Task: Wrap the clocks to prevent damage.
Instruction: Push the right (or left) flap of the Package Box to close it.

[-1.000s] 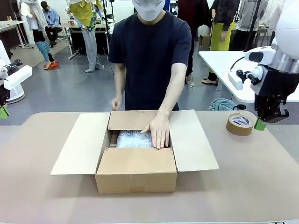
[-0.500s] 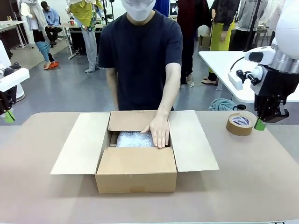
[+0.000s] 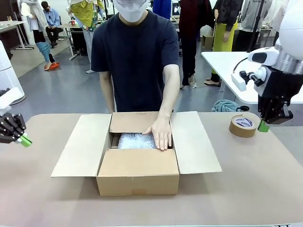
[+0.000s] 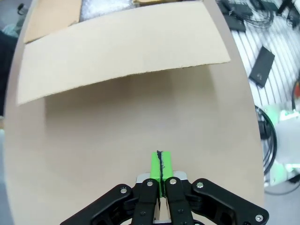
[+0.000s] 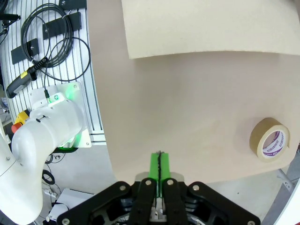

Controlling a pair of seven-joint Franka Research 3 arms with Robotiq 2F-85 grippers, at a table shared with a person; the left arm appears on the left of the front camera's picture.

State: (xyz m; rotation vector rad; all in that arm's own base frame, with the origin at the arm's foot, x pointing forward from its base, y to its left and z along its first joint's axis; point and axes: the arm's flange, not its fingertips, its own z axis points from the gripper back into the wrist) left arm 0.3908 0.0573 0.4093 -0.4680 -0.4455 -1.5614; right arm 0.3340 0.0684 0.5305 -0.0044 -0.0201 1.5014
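Watching the person's hand (image 3: 161, 133) press flat on the bubble-wrapped bundle (image 3: 135, 141) inside the open cardboard box (image 3: 137, 178), I hold my left gripper (image 3: 25, 141) and right gripper (image 3: 263, 126) clenched on nothing, well outside it. Swinging either inward could clip an outspread flap (image 3: 83, 144) or that hand.

Inside the cardboard box (image 3: 138, 177), bubble wrap (image 3: 135, 141) is concealing its contents, while the person's hand (image 3: 161, 133) is covering its right end and the near flap (image 3: 138, 162) its front. The tape roll (image 3: 244, 126), near the right edge of the table (image 3: 246, 189), is carrying print too small to read.
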